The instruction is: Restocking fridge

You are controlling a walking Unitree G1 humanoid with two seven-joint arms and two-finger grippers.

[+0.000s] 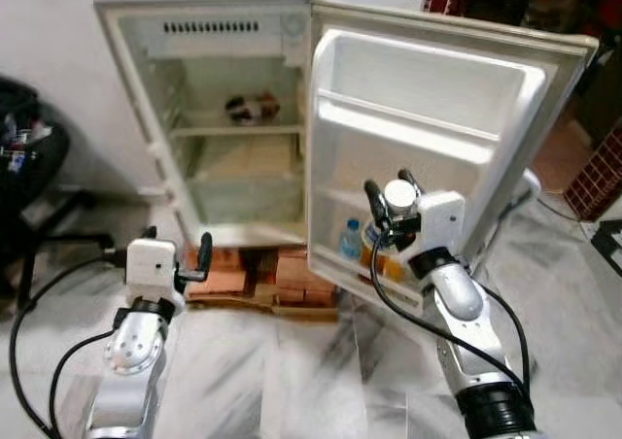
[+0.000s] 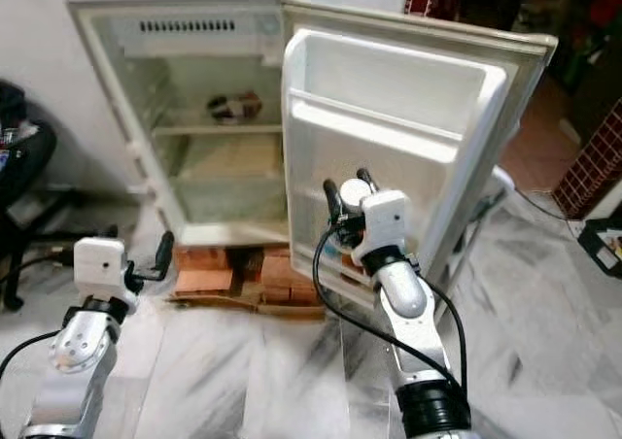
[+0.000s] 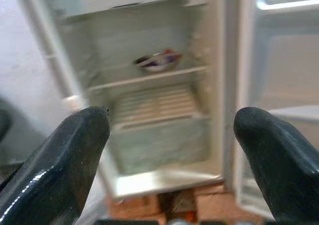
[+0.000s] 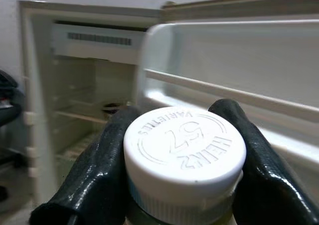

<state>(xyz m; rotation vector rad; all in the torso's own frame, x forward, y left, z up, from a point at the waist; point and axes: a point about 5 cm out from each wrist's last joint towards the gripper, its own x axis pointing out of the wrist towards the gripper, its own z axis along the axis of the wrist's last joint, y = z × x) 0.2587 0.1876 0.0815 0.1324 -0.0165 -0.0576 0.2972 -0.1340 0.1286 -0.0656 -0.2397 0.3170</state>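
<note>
Fridge (image 1: 209,118) door open | right tool (image 4: 184,160) clamped on white-capped jar (image 4: 184,155) | left tool (image 3: 174,150) apart, idle

The right claw (image 4: 184,185) grips a jar (image 4: 182,205) by its neck, one black finger (image 4: 92,180) on each side of the white lid (image 4: 184,153), both touching it. The lid faces the camera and bears raised lettering: "HEINZ", "57" and "VARIETIES", seen upside down. Below the lid's ribbed edge a sliver of greenish glass shows. Beyond the jar stands the open fridge (image 4: 35,85), with a vent strip (image 4: 99,38) across the top of its cavity and pale shelves (image 4: 79,118) below; a small dark item (image 4: 113,107) lies on one shelf, too blurred to tell. The white door (image 4: 239,51) stands open beside the cavity, with a rail (image 4: 214,90) crossing its inner face.
</note>
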